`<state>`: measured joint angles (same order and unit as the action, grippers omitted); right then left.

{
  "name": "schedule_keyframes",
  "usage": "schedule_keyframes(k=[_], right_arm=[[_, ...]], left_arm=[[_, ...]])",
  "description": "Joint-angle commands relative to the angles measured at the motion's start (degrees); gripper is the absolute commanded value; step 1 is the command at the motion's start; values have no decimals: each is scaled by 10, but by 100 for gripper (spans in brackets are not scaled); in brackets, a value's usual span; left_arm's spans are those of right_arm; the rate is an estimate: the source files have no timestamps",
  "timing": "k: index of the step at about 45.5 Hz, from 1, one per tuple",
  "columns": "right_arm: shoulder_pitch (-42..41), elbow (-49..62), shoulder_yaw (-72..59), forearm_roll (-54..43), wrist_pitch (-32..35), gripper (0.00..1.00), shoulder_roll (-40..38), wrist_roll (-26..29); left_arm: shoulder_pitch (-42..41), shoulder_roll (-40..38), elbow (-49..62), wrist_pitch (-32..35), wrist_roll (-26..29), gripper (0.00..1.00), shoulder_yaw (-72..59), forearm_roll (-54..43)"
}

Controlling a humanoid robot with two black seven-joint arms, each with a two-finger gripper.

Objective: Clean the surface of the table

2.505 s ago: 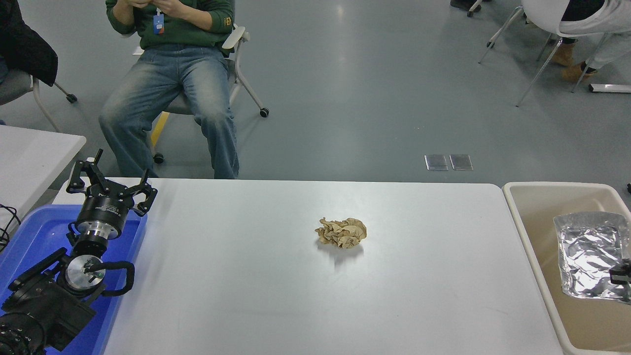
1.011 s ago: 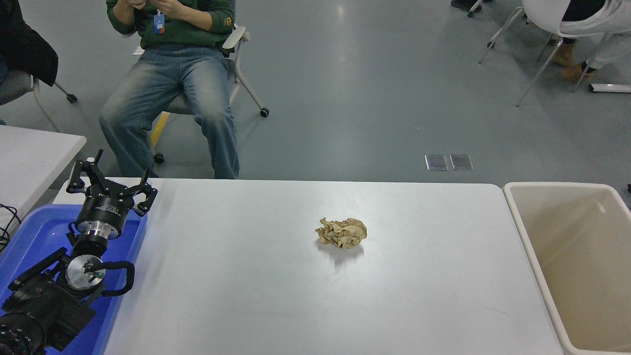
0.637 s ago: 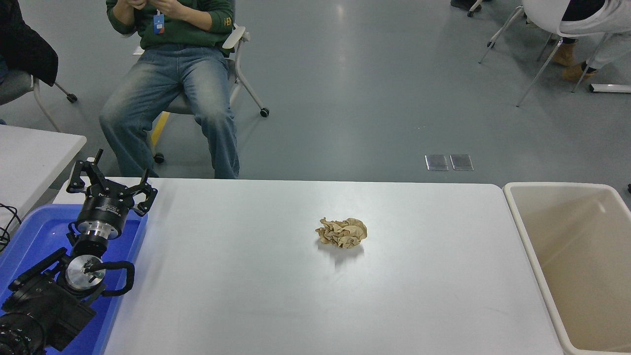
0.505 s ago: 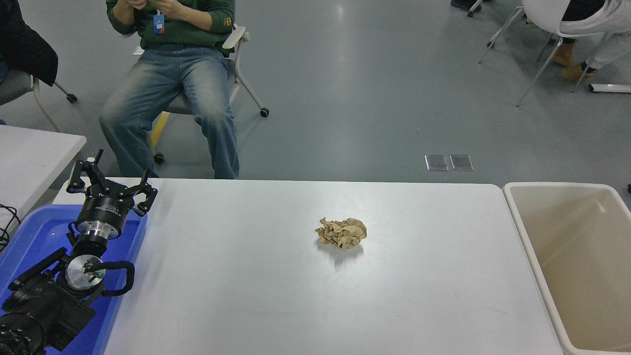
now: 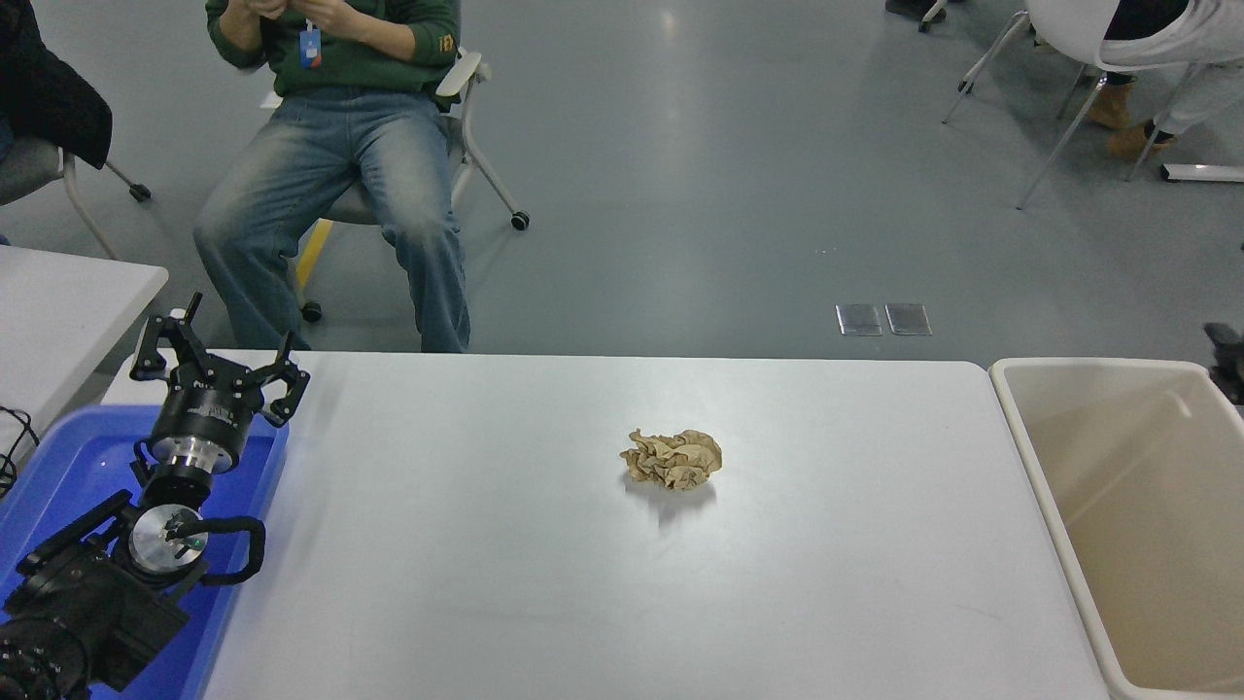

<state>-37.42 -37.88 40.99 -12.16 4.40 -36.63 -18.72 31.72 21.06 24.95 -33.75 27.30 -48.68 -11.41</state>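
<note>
The table surface [image 5: 486, 554] is a wide white top filling the lower picture. A crumpled ball of brown paper [image 5: 673, 459] lies alone near its middle. My left gripper [image 5: 219, 355] is parked at the table's far left corner above a blue tray, open and holding nothing. At the right edge, above the beige bin's far corner, a small dark blurred part of my right gripper [image 5: 1226, 362] shows, far from the paper.
A beige plastic bin [image 5: 1016, 399] stands against the table's right end. A blue tray [image 5: 58, 467] lies under my left arm, with a smaller white table [image 5: 68, 301] behind it. A person in jeans [image 5: 340, 185] sits beyond the far edge.
The silver foil bag that showed in the beige bin 2.5 s ago is out of sight. A dark part of my right arm has come in higher at the right edge.
</note>
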Motion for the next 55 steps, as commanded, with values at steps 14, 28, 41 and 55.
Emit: schedule_keyframes(k=[14,28,41,55], right_arm=[[116,-175,132,33,10,100,110,4],[133,-143,131,32,59,100,136,-66],[117,-16,136,33,101,100,197,-92],[117,-8,136,34,106,100,217,-98]], left_arm=[[0,0,0,0,0,100,0,0],[0,0,0,0,-1,100,0,0],[0,0,0,0,0,100,0,0],[0,0,0,0,0,100,0,0]])
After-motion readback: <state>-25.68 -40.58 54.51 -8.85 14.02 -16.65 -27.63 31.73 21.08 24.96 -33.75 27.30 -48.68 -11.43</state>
